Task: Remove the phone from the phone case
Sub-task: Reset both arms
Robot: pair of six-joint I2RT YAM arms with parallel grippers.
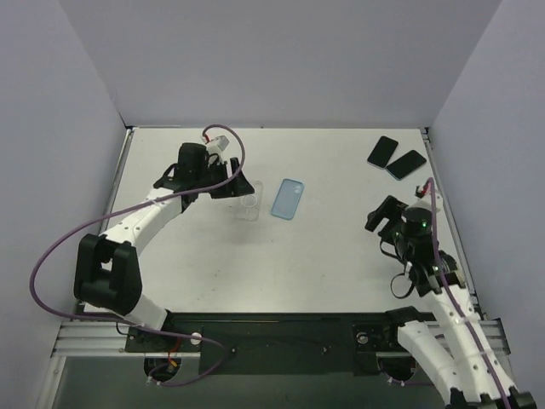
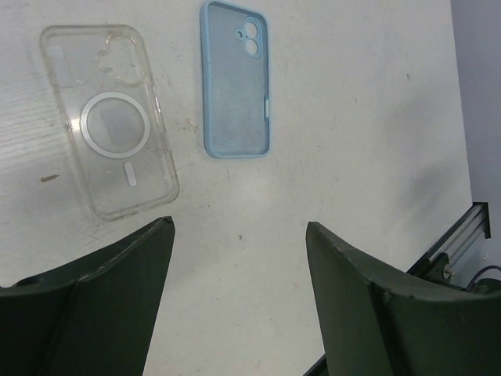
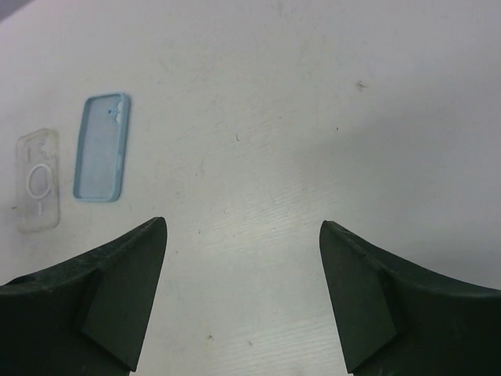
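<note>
A clear phone case (image 1: 247, 205) and a light blue phone case (image 1: 288, 198) lie side by side at the table's middle, both empty with the inside up. Two black phones (image 1: 383, 151) (image 1: 405, 164) lie bare at the back right. My left gripper (image 1: 228, 183) is open and empty just behind and left of the clear case. In the left wrist view the clear case (image 2: 109, 133) and blue case (image 2: 236, 78) lie beyond the gripper (image 2: 239, 235). My right gripper (image 1: 381, 215) is open and empty to the right, facing the blue case (image 3: 102, 149) and clear case (image 3: 37, 180).
Grey walls close in the white table (image 1: 341, 256) on the left, back and right. A purple cable loops off the left arm (image 1: 136, 223). The black base rail (image 1: 281, 332) runs along the near edge.
</note>
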